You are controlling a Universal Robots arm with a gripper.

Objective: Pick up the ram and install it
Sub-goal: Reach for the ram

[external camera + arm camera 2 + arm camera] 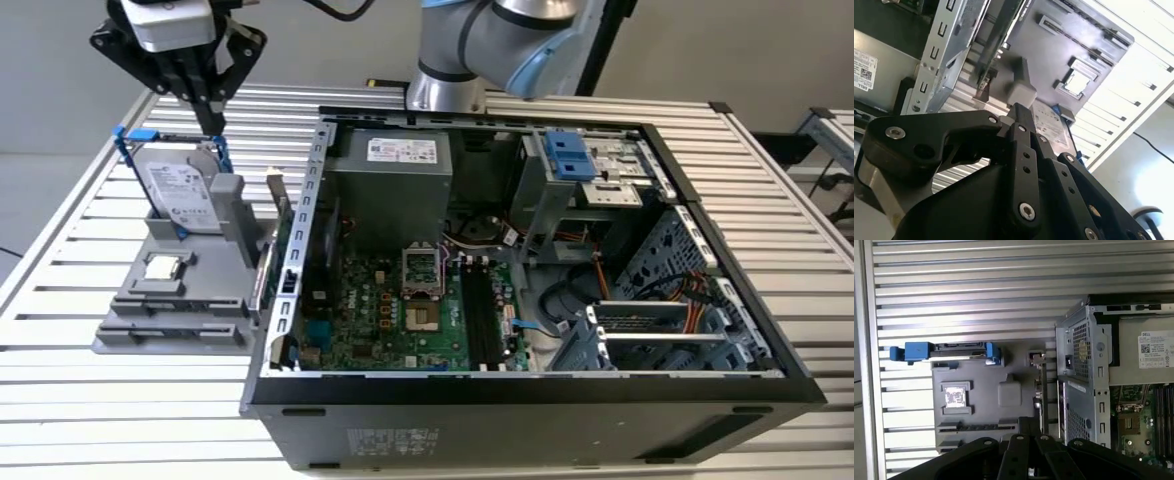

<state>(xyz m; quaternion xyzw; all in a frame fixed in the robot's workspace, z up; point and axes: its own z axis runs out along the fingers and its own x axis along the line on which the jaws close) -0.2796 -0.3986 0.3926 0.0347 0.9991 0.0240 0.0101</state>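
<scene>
The ram [276,200] is a thin dark stick standing on edge in the long holders at the front end of the grey fixture [174,325]. The first wrist view shows it edge-on [1043,395], and the second wrist view shows it as a narrow strip [988,70]. My gripper [214,125] hangs above the fixture's far end, over the hard drive [180,190] and behind the ram. Its black fingers [1019,117] are shut together with nothing between them. The motherboard's long black memory slots [483,310] lie inside the open case.
The open computer case [534,400] takes up the middle of the slatted metal table [120,400]. A silver hard drive in a blue frame stands upright on the fixture, with a small square processor chip [163,267] in front of it. The arm's base [447,90] stands behind the case.
</scene>
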